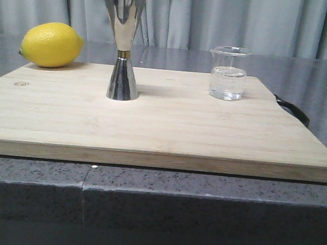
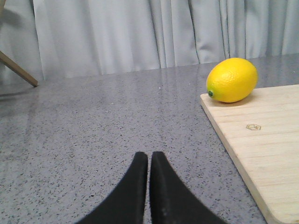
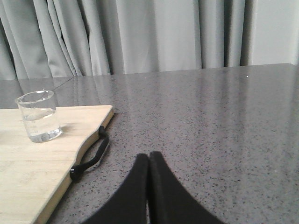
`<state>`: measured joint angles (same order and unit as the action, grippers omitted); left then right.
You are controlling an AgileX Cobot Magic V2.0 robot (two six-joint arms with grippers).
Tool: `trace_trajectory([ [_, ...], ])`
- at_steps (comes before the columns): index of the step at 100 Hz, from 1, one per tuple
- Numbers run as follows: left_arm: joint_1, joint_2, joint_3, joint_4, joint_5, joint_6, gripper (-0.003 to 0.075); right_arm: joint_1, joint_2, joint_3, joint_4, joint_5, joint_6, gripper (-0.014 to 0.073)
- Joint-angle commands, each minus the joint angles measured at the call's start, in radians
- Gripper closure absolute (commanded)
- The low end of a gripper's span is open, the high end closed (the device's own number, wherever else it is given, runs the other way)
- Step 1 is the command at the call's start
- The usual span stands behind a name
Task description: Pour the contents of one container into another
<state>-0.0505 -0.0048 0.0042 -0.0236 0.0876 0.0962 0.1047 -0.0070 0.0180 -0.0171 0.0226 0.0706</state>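
Note:
The small clear glass beaker (image 1: 228,73) stands upright on the right back part of the wooden board (image 1: 168,129), partly filled with clear liquid; the right wrist view also shows the beaker (image 3: 39,116). The tall steel jigger (image 1: 124,46) with a gold waist band stands upright left of the board's middle. My left gripper (image 2: 149,156) is shut and empty over the grey counter, left of the board. My right gripper (image 3: 148,156) is shut and empty over the counter, right of the board. Neither gripper appears in the front view.
A yellow lemon (image 1: 51,44) rests at the board's back left corner, also seen as the lemon (image 2: 232,80) in the left wrist view. A black strap handle (image 3: 91,157) hangs off the board's right edge. Grey curtains close off the back.

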Motion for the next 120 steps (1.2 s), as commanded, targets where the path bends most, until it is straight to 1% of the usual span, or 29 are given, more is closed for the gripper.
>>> trace_trajectory([
  [1,0.003,-0.026,0.034,-0.006,-0.072,-0.007,0.0739,-0.006,-0.017,0.021,0.001,-0.077,-0.006,0.0669],
  [105,0.003,-0.026,0.034,-0.007,-0.072,-0.007,0.0739,-0.006,-0.017,0.021,0.001,-0.077,-0.006,0.0669],
  [120,0.003,-0.026,0.034,-0.007,-0.076,-0.007,0.0739,-0.006,-0.017,0.021,0.001,-0.099,-0.006,0.0669],
])
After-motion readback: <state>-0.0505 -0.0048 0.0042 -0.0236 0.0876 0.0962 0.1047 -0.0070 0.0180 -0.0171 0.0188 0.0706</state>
